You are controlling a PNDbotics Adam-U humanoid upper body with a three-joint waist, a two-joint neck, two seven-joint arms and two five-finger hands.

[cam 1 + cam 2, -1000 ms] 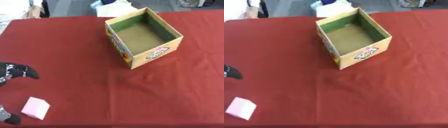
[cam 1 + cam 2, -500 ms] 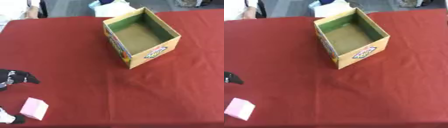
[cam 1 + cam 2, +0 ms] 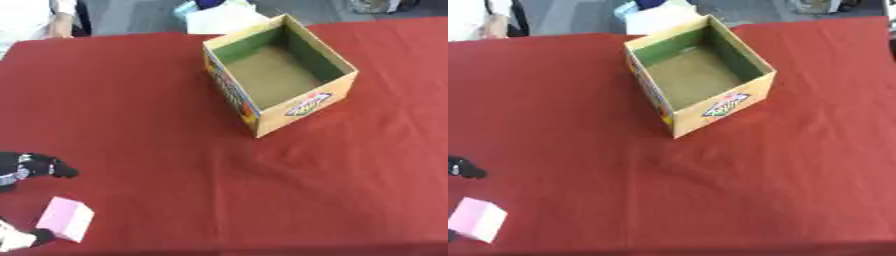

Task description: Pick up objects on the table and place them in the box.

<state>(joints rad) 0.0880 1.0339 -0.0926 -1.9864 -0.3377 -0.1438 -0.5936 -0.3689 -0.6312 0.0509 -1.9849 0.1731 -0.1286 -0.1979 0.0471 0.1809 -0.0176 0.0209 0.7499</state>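
Though mostly cropped, L hand [image 3: 26,167] flanks pink block [image 3: 66,219].

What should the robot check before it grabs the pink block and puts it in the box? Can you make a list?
1. Pink block in view near the table's left front corner: ok.
2. Left hand close to the block, fingers showing on both sides of it: ok.
3. Fingers closed on the block: not ok, not yet gripping it.
4. Box open at the top and empty inside: ok.
5. Red cloth between block and box free of other things: ok.
6. Right hand ready to help: cannot tell, it shows in no view.
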